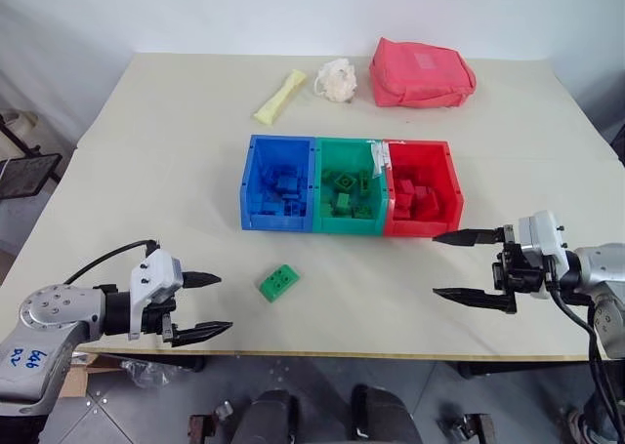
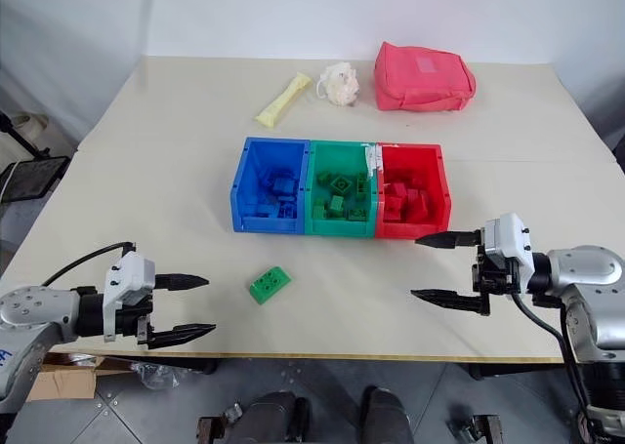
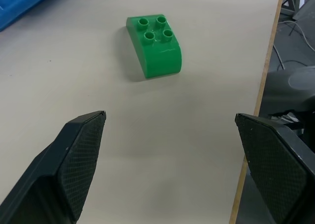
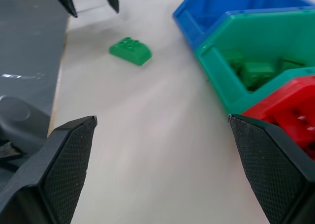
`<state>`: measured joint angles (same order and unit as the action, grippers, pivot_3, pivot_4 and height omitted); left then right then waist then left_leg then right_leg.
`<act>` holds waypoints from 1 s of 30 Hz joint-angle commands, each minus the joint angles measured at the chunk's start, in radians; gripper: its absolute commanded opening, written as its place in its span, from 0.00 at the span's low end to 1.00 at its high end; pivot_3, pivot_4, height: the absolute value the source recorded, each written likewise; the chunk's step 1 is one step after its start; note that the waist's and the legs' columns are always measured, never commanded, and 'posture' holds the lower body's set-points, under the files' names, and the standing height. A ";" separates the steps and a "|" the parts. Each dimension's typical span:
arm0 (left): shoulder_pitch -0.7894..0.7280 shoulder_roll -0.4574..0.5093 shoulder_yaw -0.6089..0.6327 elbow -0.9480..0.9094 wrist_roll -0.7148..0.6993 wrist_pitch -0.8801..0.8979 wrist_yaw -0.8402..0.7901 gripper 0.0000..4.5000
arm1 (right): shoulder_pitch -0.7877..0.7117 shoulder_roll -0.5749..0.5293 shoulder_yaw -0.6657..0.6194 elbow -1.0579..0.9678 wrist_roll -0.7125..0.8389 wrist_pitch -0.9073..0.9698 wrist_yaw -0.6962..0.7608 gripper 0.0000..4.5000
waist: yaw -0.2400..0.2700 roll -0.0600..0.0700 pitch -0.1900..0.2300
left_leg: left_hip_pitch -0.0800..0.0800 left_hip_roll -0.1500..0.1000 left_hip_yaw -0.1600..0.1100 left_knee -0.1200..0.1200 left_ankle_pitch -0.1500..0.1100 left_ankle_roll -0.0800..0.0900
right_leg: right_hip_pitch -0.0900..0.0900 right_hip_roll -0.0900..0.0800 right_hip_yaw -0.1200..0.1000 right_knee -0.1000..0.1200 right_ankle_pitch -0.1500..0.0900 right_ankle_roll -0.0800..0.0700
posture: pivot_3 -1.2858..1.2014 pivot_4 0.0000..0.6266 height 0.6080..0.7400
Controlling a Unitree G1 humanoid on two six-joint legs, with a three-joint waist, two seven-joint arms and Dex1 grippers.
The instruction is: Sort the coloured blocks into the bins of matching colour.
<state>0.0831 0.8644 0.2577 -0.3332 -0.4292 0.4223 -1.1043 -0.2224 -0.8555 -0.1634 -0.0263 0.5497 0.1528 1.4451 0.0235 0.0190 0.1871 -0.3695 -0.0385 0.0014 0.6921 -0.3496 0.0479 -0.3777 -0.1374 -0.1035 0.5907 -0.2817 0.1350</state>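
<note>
Hovering over the near left edge of the desk (image 1: pixel 146 161), my left end effector (image 1: pixel 213 305) has its two black fingers spread wide and carries nothing. Just beyond and to the right of its tips lies a lone green block (image 1: pixel 279 283), studs up, apart from my fingers and short of the bins. Farther back, at the middle of the desk, stand the three joined bins: the blue bin (image 1: pixel 248 185) with blue blocks (image 1: pixel 280 192) inside, the green bin (image 1: pixel 320 186) with green blocks (image 1: pixel 347 192), and the red bin (image 1: pixel 451 185) with red blocks (image 1: pixel 415 198). My right end effector (image 1: pixel 454 264) hangs near the red bin's front right corner, fingers spread and empty, pointing leftward toward the lone green block, which is well apart from it. At the far edge sit a pale yellow stick (image 1: pixel 280 95), a white fluffy ball (image 1: pixel 337 80) and a red pouch (image 1: pixel 421 72).
</note>
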 commanded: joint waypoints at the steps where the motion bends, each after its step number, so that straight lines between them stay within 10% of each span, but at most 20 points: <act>1: 0.002 -0.013 0.024 -0.008 -0.024 -0.025 0.010 1.00 | -0.021 -0.007 -0.010 -0.007 0.008 -0.015 0.015 1.00 | 0.000 0.000 0.000 | 0.000 0.000 0.000 0.000 0.000 0.000 | 0.000 0.000 0.000 0.000 0.000 0.000 | 0.52 0.24 1.00; 23: -0.217 -0.273 -0.348 0.175 0.235 -0.195 0.224 1.00 | 0.030 0.002 -0.004 -0.087 0.015 0.002 -0.048 1.00 | 0.003 0.000 0.000 | 0.000 -0.001 0.001 0.000 0.000 0.000 | 0.000 0.004 0.000 0.000 0.000 0.000 | 0.52 0.24 1.00; 30: -0.264 -0.289 -0.375 0.163 0.222 -0.174 0.224 0.60 | 0.069 0.000 -0.035 -0.104 0.022 -0.006 -0.067 1.00 | 0.004 0.000 0.000 | 0.000 -0.001 0.001 0.000 0.000 0.000 | 0.000 0.003 0.000 0.000 0.000 0.000 | 0.52 0.24 1.00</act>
<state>-0.1710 0.5804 -0.1079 -0.1484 -0.2053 0.2430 -0.8802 -0.1582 -0.8432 -0.1632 -0.0932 0.5520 0.1559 1.3820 0.0272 0.0192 0.1871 -0.3694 -0.0392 0.0027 0.6922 -0.3495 0.0482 -0.3780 -0.1341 -0.1036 0.5911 -0.2815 0.1353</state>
